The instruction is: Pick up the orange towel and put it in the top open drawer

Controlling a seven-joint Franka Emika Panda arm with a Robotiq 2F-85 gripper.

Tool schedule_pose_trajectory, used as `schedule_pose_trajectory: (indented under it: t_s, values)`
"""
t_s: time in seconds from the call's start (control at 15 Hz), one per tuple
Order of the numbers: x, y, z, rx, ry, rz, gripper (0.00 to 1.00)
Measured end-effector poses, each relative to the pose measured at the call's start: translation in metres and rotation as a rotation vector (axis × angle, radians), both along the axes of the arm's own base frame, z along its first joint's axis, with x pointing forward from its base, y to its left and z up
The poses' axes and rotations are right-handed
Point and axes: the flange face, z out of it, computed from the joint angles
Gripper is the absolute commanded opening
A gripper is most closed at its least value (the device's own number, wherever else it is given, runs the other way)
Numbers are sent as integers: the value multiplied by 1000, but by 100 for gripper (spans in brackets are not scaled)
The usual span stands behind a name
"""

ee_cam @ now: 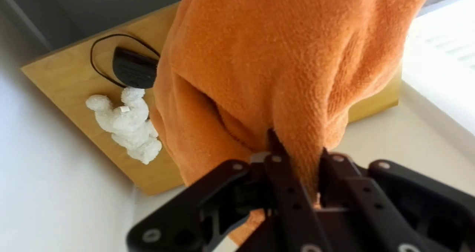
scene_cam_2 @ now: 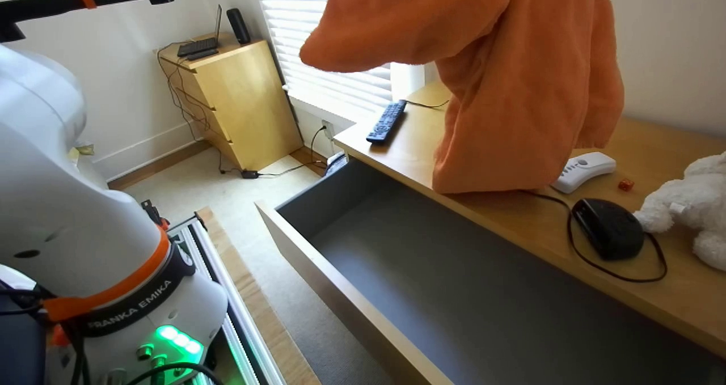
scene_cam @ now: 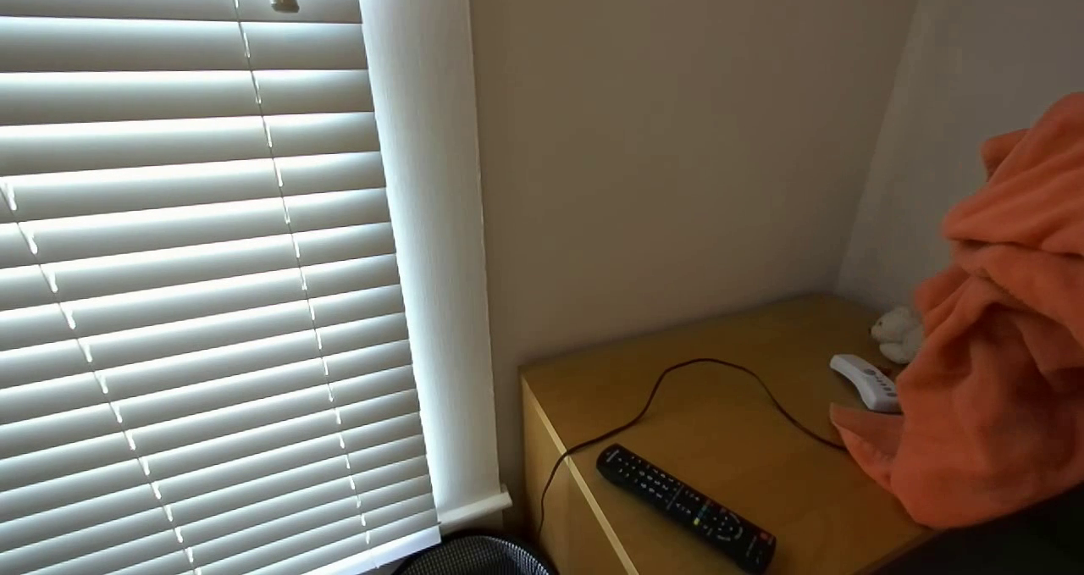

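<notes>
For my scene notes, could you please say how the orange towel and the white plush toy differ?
The orange towel is held in the gripper; the white plush toy lies on the dresser top. The towel is larger, creased cloth; the toy is smaller and rounded. Both look fuzzy.

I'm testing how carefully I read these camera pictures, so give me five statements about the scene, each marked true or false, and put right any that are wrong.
1. The tool is closed on the orange towel. True.
2. The top drawer of the near dresser is open. True.
3. The orange towel already lies inside the top drawer. False: it hangs from the tool, outside the top drawer.
4. A black remote control lies on the near dresser. True.
5. A black plush toy is on the near dresser. False: the plush toy there is white.
</notes>
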Motion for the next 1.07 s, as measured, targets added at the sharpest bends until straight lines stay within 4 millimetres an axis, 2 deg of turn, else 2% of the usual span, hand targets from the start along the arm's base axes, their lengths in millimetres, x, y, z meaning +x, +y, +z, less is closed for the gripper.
schedule_pose_trajectory:
  t_s: [0.27,0.47,0.87,1.07]
  values:
    - [-31,-11,24,15,-52,-175,4]
    - [-46,-15,21,-14,-28,-278,4]
    - [-57,-11,-27,12,196,-335,4]
    - [-52,-11,-50,20,258,-330,4]
